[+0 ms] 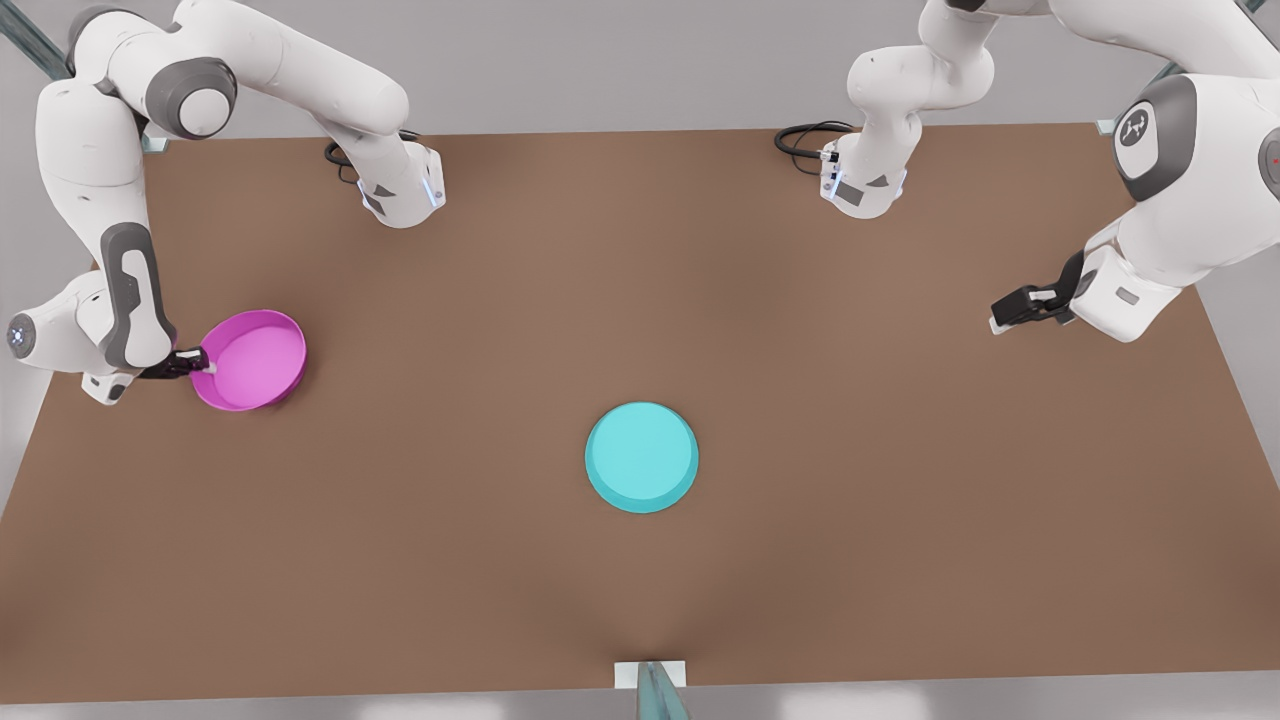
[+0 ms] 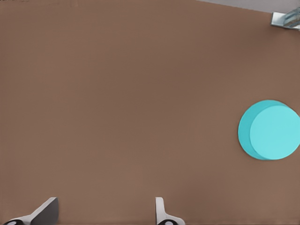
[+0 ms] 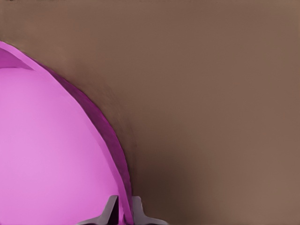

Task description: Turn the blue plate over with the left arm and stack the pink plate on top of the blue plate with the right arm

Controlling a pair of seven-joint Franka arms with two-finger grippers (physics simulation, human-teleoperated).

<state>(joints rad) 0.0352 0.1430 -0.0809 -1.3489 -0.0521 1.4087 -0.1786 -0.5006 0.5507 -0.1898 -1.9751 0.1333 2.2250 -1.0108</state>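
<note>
You have two plates on the brown worktop (image 1: 800, 560): the blue plate (image 1: 641, 457) lies base-up near the middle, well apart from the pink plate (image 1: 252, 359) at the front view's left. Your right tool (image 1: 203, 362) pinches the pink plate's rim, tilting it. Your left tool (image 1: 1005, 312) hangs open and empty at the front view's right, nothing between it and the blue plate.

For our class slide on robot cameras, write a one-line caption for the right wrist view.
Right gripper pinching the pink plate by its rim above the brown table.

Probably a simulated lab: bare brown table (image 1: 640, 280), grey surround.
</note>
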